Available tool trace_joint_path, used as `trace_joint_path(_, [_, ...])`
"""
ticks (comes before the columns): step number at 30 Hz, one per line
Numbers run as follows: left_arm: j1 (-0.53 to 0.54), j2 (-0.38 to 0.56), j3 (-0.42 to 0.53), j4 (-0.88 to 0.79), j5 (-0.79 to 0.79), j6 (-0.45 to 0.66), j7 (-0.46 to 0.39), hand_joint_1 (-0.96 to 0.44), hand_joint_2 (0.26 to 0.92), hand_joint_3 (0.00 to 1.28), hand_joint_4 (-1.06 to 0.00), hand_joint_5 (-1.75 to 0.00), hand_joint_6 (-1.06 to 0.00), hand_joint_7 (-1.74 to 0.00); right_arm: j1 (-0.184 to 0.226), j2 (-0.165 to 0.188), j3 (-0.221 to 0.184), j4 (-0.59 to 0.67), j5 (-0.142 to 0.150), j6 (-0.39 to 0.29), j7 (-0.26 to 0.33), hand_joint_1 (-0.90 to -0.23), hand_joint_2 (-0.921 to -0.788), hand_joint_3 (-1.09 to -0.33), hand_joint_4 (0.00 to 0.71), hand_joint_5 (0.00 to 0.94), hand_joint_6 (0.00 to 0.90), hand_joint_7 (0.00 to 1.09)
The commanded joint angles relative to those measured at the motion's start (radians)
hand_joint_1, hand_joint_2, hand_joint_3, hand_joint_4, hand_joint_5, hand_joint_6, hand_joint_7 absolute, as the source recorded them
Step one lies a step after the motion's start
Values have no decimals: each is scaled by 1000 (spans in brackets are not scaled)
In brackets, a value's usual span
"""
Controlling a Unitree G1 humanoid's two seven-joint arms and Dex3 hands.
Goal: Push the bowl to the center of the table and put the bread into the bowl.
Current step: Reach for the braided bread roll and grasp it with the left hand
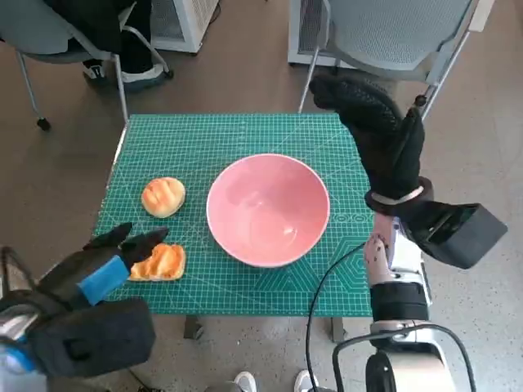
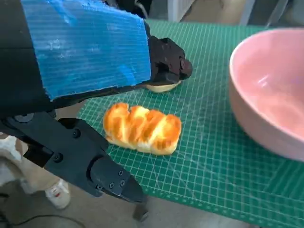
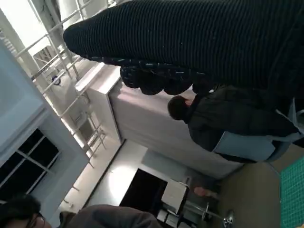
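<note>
While the black left hand with blue tape over its back [image 1: 106, 265] hangs low at the near left corner of the table, its fingers [image 2: 109, 175] are spread apart on either side of a golden, ridged oblong bread roll [image 1: 160, 262] without touching it; the left wrist view shows clear mat between fingertips and crust, so the hand holds nothing. That glossy, twisted roll lies on the green gridded cutting mat [image 1: 245, 139] near its front edge. Just beyond it sits a second, rounder golden bun [image 1: 163, 197], smooth and domed, apart from the first. Beside both, a wide, smooth pink bowl [image 1: 268, 209] stands upright and empty around the middle of the mat, its rim [image 2: 237, 52] close to the oblong roll but not touching it.

On the right, the pale forearm rises steeply and the right hand in a black knitted glove [image 1: 377, 135] is lifted above the mat's far right corner, fingers stretched out and apart, gripping nothing. Farther off stand grey mesh-backed chairs [image 1: 392, 33]. No writing on the mat can be read. A seated person in dark clothing [image 3: 223, 118] shows in the right wrist view.
</note>
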Motion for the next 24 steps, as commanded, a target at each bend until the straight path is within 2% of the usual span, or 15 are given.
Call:
trace_joint_path(1, [-40, -13, -49, 49, 42, 2, 14, -241, 674, 5, -96, -10, -283, -14, 19, 3, 0, 12, 9, 18, -2, -697, -921, -929, 113, 1, 184, 91])
trace_joint_path(13, [-103, -73, -131, 196, 113, -19, 52, -231, 675, 5, -113, -4, -298, -8, 29, 1, 3, 3, 11, 19, -1, -698, -921, -931, 112, 0, 178, 100])
trace_joint_path(24, [-139, -114, -146, 304, 159, -62, 74, -247, 698, 14, -120, -3, -306, -6, 33, 2, 9, -4, 4, 21, -8, -699, -921, -932, 111, 0, 172, 109])
